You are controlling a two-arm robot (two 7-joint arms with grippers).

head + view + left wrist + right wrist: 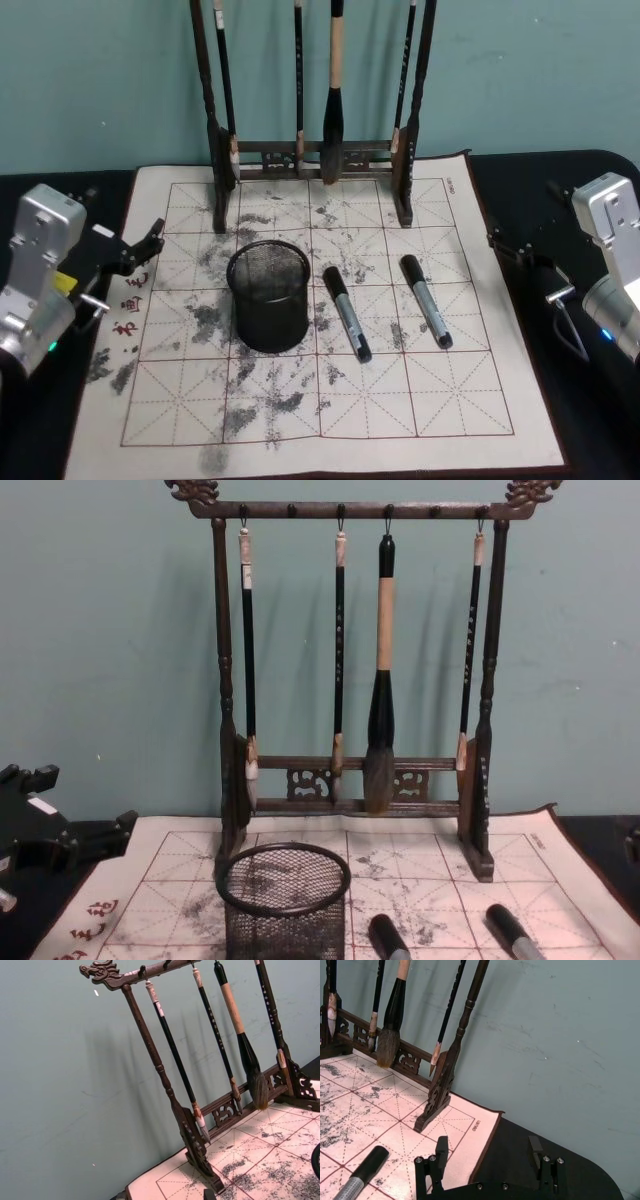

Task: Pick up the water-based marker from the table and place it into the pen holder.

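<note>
Two black-capped, grey-barrelled markers lie on the cream mat (330, 405): one marker (347, 312) right beside the pen holder, another marker (426, 300) farther right, whose cap end (366, 1168) also shows in the right wrist view. The pen holder (268, 296) is a black mesh cup standing upright on the mat's left-centre, seen again as the pen holder (285, 900) in the chest view. My left gripper (120, 213) hovers open at the mat's left edge. Past the mat's right edge over the dark table (590, 430), my right gripper (488, 1152) is open, and neither holds anything.
A tall dark wooden brush rack (315, 150) with several hanging brushes stands along the mat's far edge against the teal wall. Red characters (128, 300) run down the mat's left border. Grey ink smudges cover the grid.
</note>
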